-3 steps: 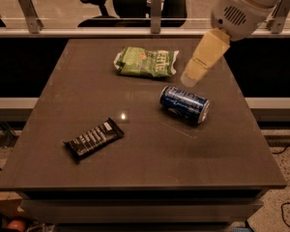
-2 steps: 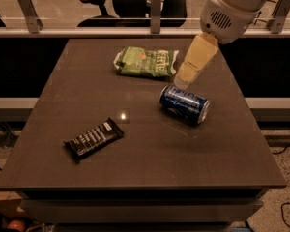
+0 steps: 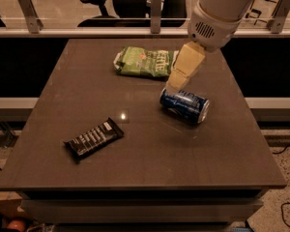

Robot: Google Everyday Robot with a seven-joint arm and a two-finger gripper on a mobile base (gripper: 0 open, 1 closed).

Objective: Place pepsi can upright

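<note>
The pepsi can (image 3: 184, 105) lies on its side, right of centre on the table (image 3: 150, 153). The gripper (image 3: 176, 84) hangs just above the can's far-left end. Whether the gripper is spread or closed cannot be told.

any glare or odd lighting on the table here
Camera view: dim, warm light; one small glare spot on the table near the black bar; the silver end of the lying pepsi can shines; the claw hangs over its other end.
</note>
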